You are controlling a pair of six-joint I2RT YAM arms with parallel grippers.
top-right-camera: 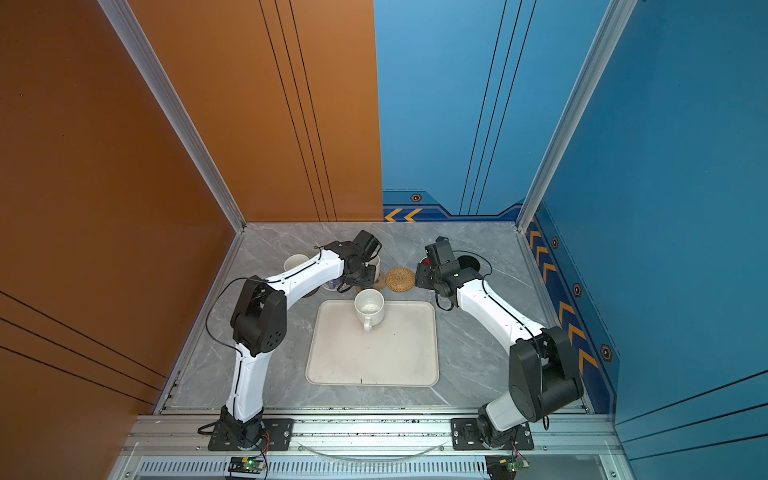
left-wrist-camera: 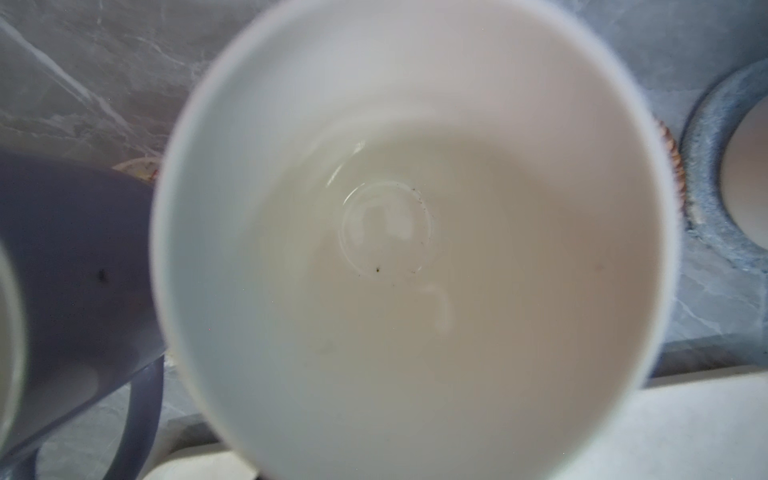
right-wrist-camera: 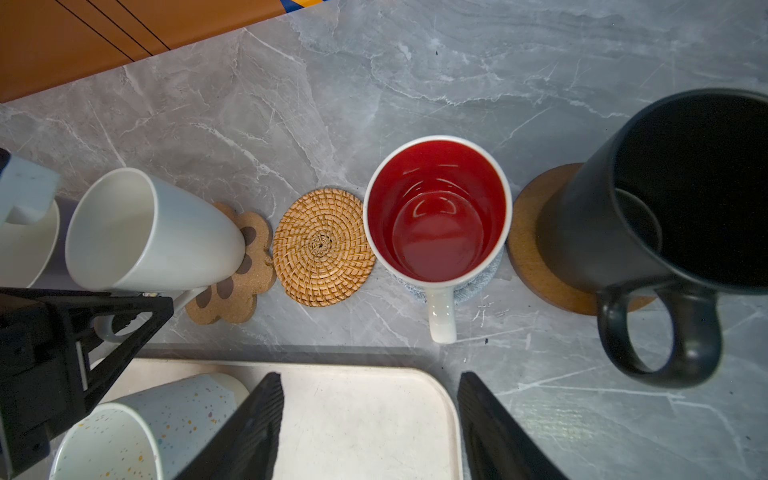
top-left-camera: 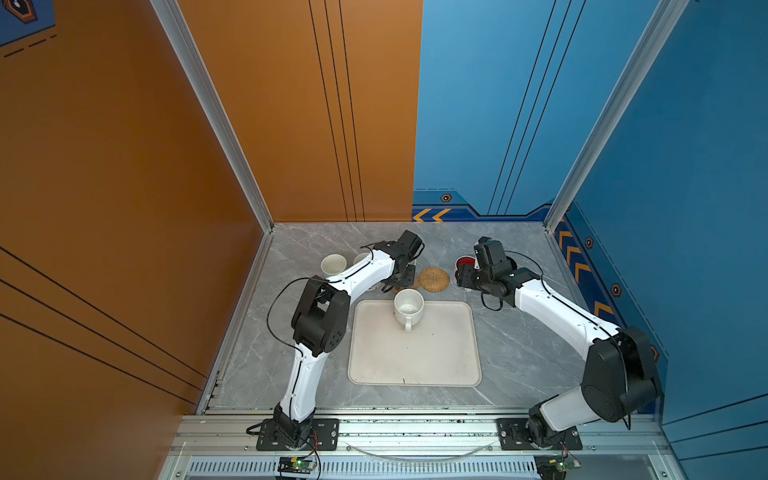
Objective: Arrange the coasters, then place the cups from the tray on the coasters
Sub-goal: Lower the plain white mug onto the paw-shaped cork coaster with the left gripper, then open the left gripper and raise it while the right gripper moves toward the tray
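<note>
While the fingers of the right gripper are hanging apart over the cream rectangular tray, those of the left gripper, spread impossible to tell, are hovering beside the white ceramic mug on the paw-shaped cork coaster.

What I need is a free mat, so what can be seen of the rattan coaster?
The rattan coaster is a round, tan disc woven in a spiral, flat on the grey marble table beyond the tray. Nothing stands on it. It lies between the paw-shaped coaster and the red-lined mug, close to both; whether edges touch is unclear.
</note>
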